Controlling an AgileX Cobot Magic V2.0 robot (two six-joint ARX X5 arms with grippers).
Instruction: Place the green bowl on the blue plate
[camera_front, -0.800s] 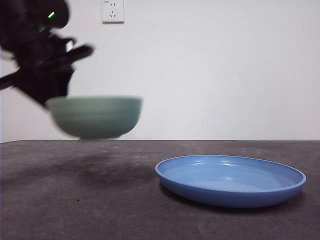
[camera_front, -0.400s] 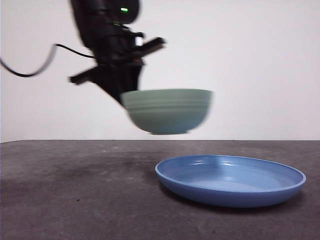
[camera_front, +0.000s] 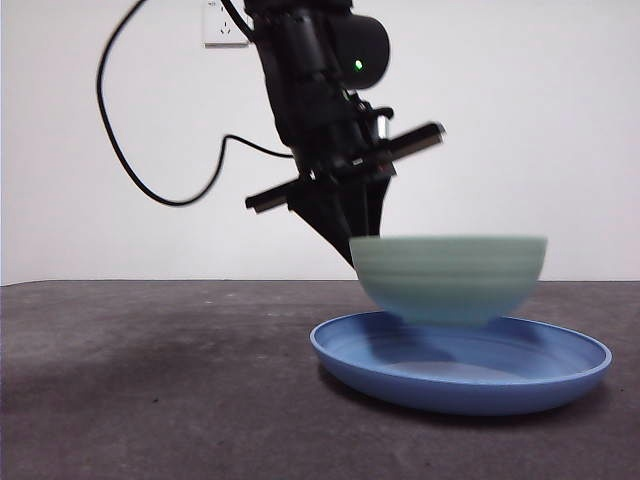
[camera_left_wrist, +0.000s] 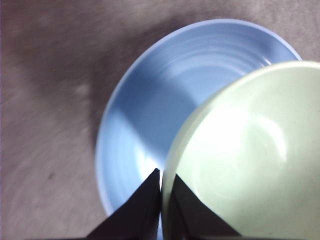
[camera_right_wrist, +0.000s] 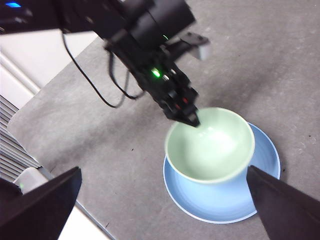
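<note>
The pale green bowl hangs upright, low over the blue plate, its base at about the level of the plate's rim; blur hides whether they touch. My left gripper is shut on the bowl's rim on the side toward the middle of the table, one jaw inside and one outside. The left wrist view shows this gripper pinching the bowl above the plate. From high above, my right gripper stands open and looks down on the bowl, the plate and the left gripper.
The plate lies on a dark grey table before a white wall with a socket. A black cable loops down from the left arm. The table's edge shows in the right wrist view.
The left gripper has carried the bowl to the right and downward, from above the bare table to low over the plate. The plate has not moved.
</note>
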